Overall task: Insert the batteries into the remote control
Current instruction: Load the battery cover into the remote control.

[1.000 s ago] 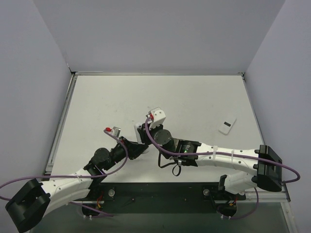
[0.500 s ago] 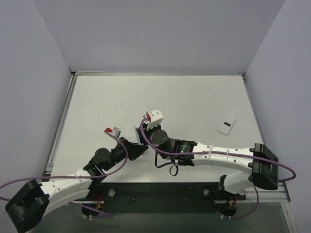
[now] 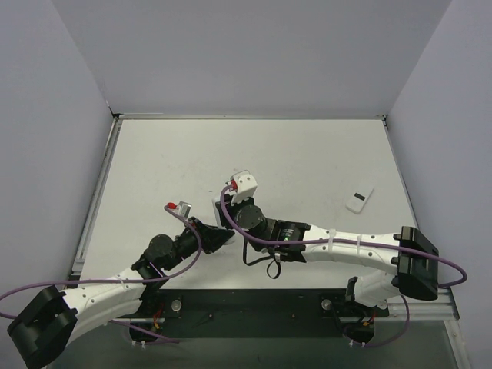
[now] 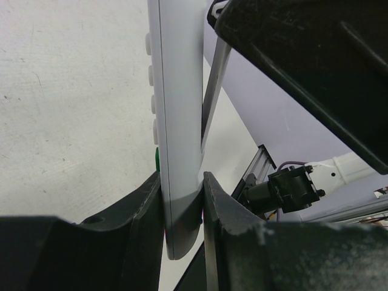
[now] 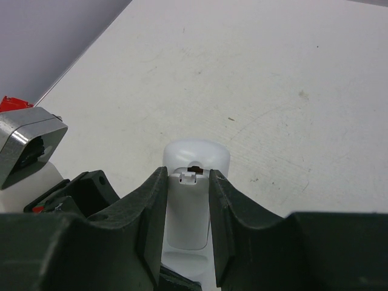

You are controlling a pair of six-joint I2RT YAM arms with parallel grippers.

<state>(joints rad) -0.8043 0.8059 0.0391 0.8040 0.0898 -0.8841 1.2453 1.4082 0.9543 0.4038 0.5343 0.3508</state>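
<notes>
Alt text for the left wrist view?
The left tool is shut on the white remote control, seen edge-on with its buttons facing left. The pale table lies behind, and a dark housing fills the upper right.

The counter (image 3: pixel 307 154) was a flat, off-white, matte surface, clearly wider than deep in the overhead view. A thin metal rail (image 3: pixel 96 201) ran along its left side, and similar strips edged the back and the right side. Along the near edge sat a dark mounting strip (image 3: pixel 261 304). Close up, the surface was not spotless: faint curved scuffs (image 5: pixel 267 124) and a few tiny dark specks showed in the right wrist view, and fine hairline marks in the left wrist view. Only one loose thing lay directly on the counter: a small, flat white device with a dark display, near the right rail, lying diagonally, well apart from the middle of the surface.
</notes>
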